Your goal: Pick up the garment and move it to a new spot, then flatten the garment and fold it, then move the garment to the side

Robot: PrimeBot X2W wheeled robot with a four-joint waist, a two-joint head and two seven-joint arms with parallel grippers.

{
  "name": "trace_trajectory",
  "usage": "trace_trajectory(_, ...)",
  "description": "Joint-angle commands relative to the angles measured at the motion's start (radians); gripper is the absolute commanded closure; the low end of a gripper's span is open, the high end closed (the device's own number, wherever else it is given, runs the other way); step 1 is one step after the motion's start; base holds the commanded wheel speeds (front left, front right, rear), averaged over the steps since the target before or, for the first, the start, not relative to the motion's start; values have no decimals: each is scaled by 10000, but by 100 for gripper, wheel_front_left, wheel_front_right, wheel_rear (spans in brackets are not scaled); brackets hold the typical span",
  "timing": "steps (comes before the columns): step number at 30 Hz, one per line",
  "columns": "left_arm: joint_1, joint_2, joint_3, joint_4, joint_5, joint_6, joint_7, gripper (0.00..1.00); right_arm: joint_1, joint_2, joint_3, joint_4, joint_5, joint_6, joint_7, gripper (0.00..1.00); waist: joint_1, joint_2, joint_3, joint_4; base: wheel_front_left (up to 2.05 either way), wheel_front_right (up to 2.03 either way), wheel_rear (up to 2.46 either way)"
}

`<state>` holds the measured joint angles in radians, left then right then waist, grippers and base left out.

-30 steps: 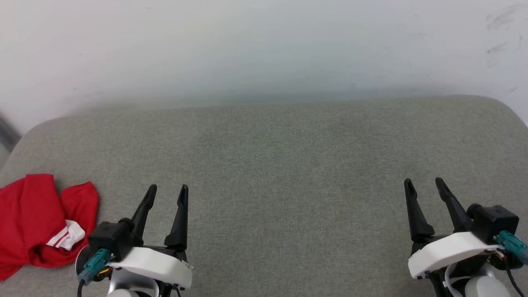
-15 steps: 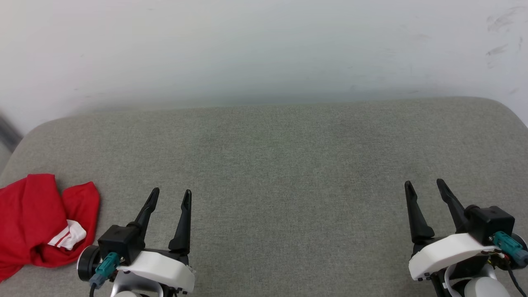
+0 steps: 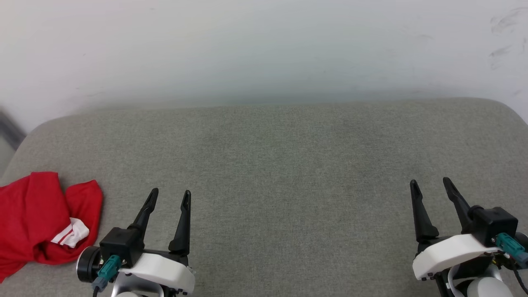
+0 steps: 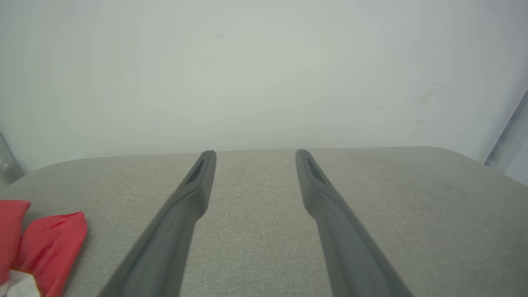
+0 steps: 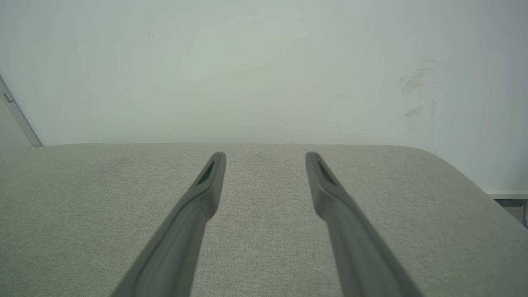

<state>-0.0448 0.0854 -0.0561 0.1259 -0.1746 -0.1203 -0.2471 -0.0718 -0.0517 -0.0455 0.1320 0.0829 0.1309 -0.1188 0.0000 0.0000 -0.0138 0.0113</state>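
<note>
Red jersey (image 3: pixel 31 218) — thin cloth, soft folds, grey cushion (image 3: pixel 272 165) — matt woven fabric, gripper fingers (image 4: pixel 194 194) — matt dark plastic

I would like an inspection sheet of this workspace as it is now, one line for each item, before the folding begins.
Surface: grey fabric cushion, flat, with rounded far corners.
Job's things: red garment, crumpled at the cushion's left edge with a white striped patch showing, partly cut off by the head view.
Clutter: nothing seen.
Grippers: left pincer open and holding nothing, beside the garment but apart from it; right pincer open and holding nothing, over bare cushion.
Cables: teal connector at the left wrist, another at the right.
Surroundings: white wall behind, with dark scuff marks.
</note>
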Motion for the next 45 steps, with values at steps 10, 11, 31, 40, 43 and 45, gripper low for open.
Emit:
trace_trajectory(10, -100, -91, 235, 87, 501, -76, -187, 0, 37, 22, 205, -263, -508, -3, -98, 0, 0, 0, 2, 692, 0, 0, 0)
trace_trajectory(11, -122, -102, 269, 104, 477, -76, -185, 0, 45, 22, 270, -317, -479, -3, -87, 0, 0, 0, 4, 815, 0, 0, 0)
trace_trajectory(31, -34, -125, 1620, 297, 664, -6, -185, 0, -38, 18, 1267, -858, -297, -5, 172, 0, 0, 0, 94, 4252, 0, 0, 0)
trace_trajectory(40, 62, -7, 2027, 303, 832, -26, -185, 0, -199, 15, 1564, -915, -284, -5, 141, 0, 0, 0, 277, 4960, 0, 0, 0)
trace_trajectory(43, 1, -43, 2104, 365, 813, -25, -185, 0, -255, 17, 1600, -964, -351, -5, 186, 0, 0, 0, 360, 5026, 0, 0, 0)
trace_trajectory(45, -89, -75, 2125, 374, 806, -30, -185, 0, -307, 15, 1545, -1000, -429, -5, 217, 0, 0, 0, 445, 5036, 0, 0, 0)
